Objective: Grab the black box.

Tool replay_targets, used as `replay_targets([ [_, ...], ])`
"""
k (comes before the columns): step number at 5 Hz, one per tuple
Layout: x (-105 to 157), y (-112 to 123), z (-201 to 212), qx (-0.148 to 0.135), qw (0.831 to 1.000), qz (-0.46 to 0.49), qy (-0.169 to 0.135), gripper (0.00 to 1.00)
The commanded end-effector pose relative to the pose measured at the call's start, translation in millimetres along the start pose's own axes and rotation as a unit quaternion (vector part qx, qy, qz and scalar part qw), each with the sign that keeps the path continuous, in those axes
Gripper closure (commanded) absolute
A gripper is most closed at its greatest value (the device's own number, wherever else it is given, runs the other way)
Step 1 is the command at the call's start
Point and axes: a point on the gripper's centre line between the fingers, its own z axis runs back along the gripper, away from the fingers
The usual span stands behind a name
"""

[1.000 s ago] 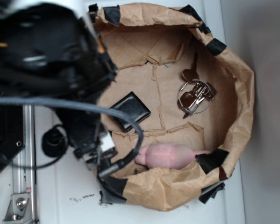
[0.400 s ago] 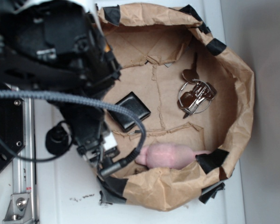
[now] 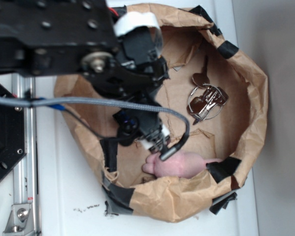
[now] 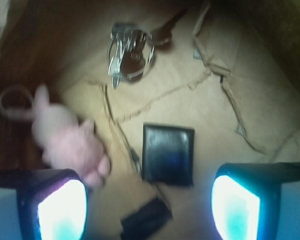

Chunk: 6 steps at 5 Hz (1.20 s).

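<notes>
The black box [image 4: 168, 154], a small flat square glossy case, lies on the brown paper floor in the wrist view. It sits just ahead of the gap between my fingers, a little right of centre. My gripper [image 4: 150, 210] is open and empty above it, with the lit pads [image 4: 62, 207] far apart. In the exterior view the arm and gripper [image 3: 154, 140] hang over the bag and hide the box.
A brown paper bag with a rolled rim [image 3: 250, 98] and black tape patches [image 4: 147, 220] holds everything. A pink rounded toy [image 3: 179, 164] lies at the near side, close to my left finger in the wrist view [image 4: 69, 140]. A key bunch [image 3: 206, 101] lies further right.
The arm has swung from outside the bag's left edge to over its inside. It now covers the black box, which showed before in the exterior view.
</notes>
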Motion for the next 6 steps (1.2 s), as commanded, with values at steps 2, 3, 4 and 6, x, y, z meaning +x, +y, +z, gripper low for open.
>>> replay_targets([
  [2, -2, -2, -61, 0.04, 0.999, 0.004, 0.032, 0.0],
  [3, -10, -10, -73, 0.041, 0.998, -0.011, 0.049, 0.0],
  [4, -22, -20, -85, 0.043, 0.997, -0.029, 0.055, 0.0],
  [6, -18, -23, -65, 0.043, 0.998, -0.04, 0.031, 1.0],
])
